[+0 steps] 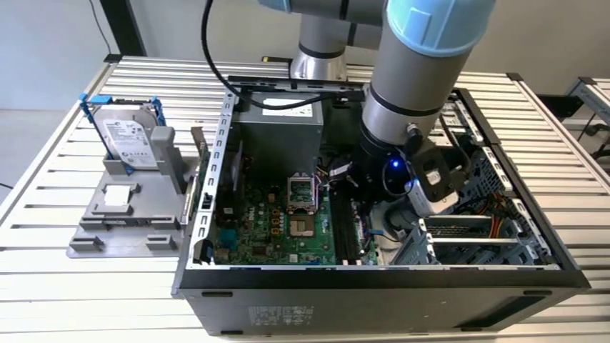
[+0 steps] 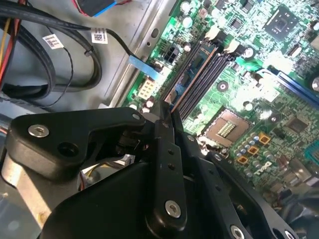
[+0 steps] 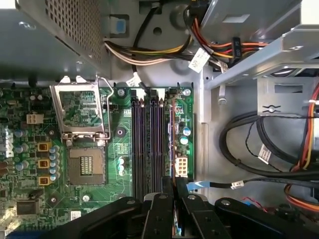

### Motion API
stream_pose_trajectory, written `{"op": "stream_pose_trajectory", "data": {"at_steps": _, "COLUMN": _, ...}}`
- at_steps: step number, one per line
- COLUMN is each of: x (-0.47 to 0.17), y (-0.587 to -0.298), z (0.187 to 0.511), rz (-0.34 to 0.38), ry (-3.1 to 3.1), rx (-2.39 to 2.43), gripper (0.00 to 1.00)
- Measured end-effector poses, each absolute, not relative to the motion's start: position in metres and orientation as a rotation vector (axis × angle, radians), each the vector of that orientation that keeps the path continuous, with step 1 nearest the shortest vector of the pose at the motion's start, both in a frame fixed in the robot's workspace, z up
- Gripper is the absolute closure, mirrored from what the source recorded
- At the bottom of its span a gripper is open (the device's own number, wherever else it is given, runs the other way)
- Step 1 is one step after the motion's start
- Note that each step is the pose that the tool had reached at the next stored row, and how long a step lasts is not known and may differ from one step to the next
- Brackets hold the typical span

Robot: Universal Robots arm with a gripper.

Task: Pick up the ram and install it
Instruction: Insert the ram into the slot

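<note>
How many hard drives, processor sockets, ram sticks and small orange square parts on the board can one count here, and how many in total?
hard drive: 1
processor socket: 1
ram stick, held by the pincer: 1
small orange square parts: 3
Total: 6

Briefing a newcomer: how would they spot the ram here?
Inside the open computer case, find the long dark memory slots beside the CPU socket. The ram is the thin board on edge at the slot farthest from that socket; unlike the empty slots, it shows a coppery edge and is pinched by the gripper.
</note>
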State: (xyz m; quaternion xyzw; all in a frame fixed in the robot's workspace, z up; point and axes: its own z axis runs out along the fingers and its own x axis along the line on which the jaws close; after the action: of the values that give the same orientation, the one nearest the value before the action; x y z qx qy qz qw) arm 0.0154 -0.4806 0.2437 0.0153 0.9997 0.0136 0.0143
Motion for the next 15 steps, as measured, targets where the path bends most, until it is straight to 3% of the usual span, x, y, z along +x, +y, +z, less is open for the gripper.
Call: {"op": "stream_pose_trajectory", "data": {"at_steps": 15, "x": 0.012, "y": -0.482, "z": 0.23, "rz": 0.042, "ry": 3.113, "rx": 0.046, "gripper": 1.0}}
